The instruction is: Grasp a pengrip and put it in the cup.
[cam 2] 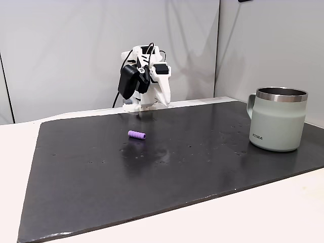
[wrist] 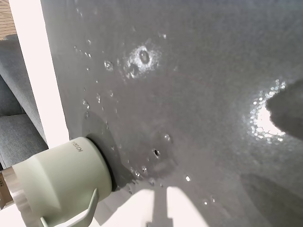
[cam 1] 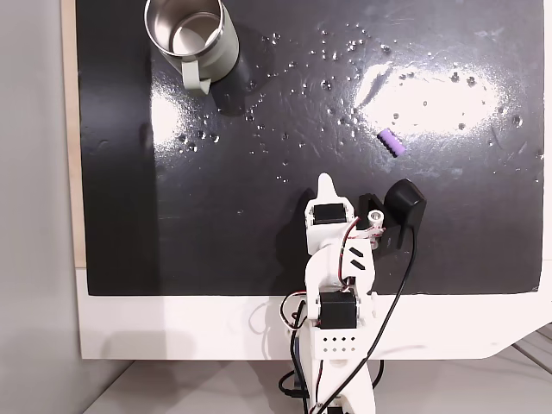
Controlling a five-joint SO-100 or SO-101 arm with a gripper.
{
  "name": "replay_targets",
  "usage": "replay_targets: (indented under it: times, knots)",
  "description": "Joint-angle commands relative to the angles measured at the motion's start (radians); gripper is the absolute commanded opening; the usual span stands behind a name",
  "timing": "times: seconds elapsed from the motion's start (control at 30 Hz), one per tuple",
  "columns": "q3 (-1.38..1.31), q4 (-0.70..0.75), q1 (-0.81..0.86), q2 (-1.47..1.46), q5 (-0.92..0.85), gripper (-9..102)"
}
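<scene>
Sideways, cup [wrist: 61, 182] without pengrip [cam 1: 392, 142]

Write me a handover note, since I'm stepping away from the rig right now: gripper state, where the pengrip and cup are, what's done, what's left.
Gripper: folded back near the arm's base at the mat's edge, holding nothing; whether the fingers are open or shut cannot be told.
Pengrip: lying on its side on the black mat, in the top-down fixed view up and to the right of the gripper, untouched.
Cup: upright at the mat's top-left corner in that view, nothing visible inside.
Done: nothing yet.
Left: reach the pengrip, grasp it, carry it across the mat, drop it into the cup.
</scene>
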Motion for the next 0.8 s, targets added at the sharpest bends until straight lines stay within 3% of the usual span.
replay_targets:
  times: [0.0,0.47,0.77]
  knots:
    - [-0.005,-0.023,-0.046,0.008,-0.069,0]
    - [-0.014,-0.011,-0.046,0.008,-0.067,0]
    - [-0.324,0.135,-0.011,-0.048,-0.083,0]
